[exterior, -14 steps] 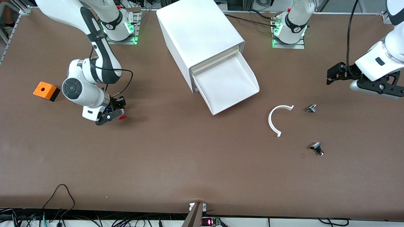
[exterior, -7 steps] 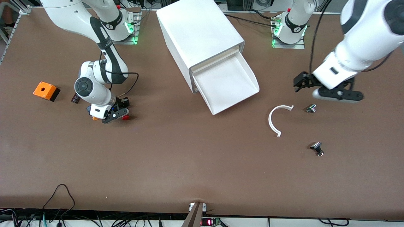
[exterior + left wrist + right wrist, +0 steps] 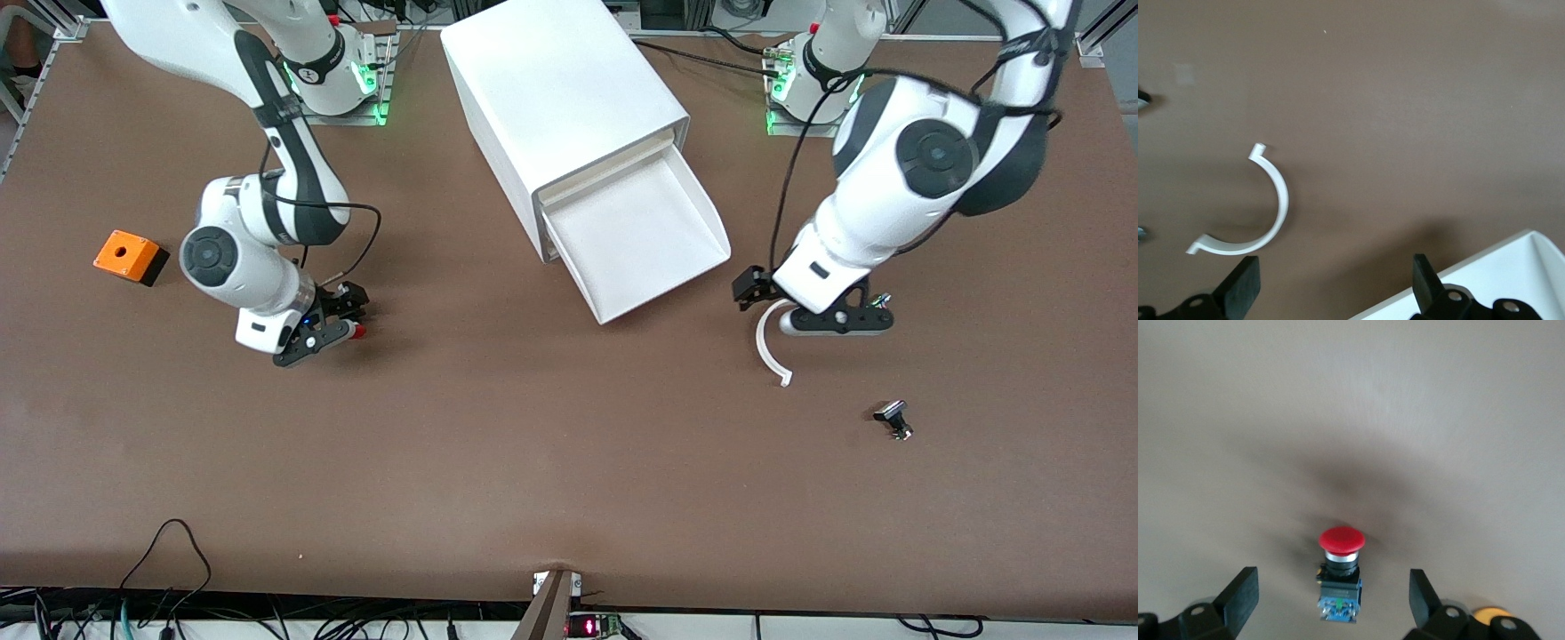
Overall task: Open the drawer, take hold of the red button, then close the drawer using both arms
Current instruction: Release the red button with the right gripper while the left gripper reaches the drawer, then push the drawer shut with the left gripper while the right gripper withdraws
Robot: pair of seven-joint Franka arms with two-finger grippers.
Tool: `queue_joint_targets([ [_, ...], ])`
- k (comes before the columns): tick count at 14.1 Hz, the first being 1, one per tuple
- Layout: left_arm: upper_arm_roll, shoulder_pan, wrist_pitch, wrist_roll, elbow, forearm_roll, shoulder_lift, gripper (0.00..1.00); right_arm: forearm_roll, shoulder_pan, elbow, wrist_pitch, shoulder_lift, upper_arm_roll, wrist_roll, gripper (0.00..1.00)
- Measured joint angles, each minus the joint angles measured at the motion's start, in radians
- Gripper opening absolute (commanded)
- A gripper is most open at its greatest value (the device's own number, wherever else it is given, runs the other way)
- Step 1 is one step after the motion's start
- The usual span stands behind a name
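I see the drawer (image 3: 640,236) open; the button (image 3: 1341,570) rests on the surface between my right tool's (image 3: 1331,597) spread, empty fingers. My left tool (image 3: 1335,287), wide and empty, hangs at the drawer's four o'clock; closing remains.

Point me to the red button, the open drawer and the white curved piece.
red button (image 3: 1341,539), right wrist view, on its cap.
open drawer (image 3: 633,238), front view, on its floor.
white curved piece (image 3: 1281,200), left wrist view, mid-arc.

The drawer (image 3: 636,244) stands pulled open; the red-capped button (image 3: 1341,573) lies on the table.
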Motion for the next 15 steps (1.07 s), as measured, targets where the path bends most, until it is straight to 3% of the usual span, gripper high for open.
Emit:
queue_joint_targets([
  [4, -0.001, -0.056, 0.088, -0.22, -0.015, 0.0, 0.07, 1.0, 0.015, -0.007, 0.151, -0.189, -0.014, -0.003, 0.001, 1.0],
  [9, -0.002, -0.124, 0.202, -0.518, -0.022, 0.0, 0.154, 1.0, 0.128, -0.021, 0.329, -0.403, -0.015, -0.003, 0.006, 1.0],
  [15, 0.025, -0.137, 0.244, -0.572, -0.037, 0.0, 0.179, 1.0, 0.107, -0.021, 0.447, -0.52, -0.048, 0.021, 0.17, 1.0],
])
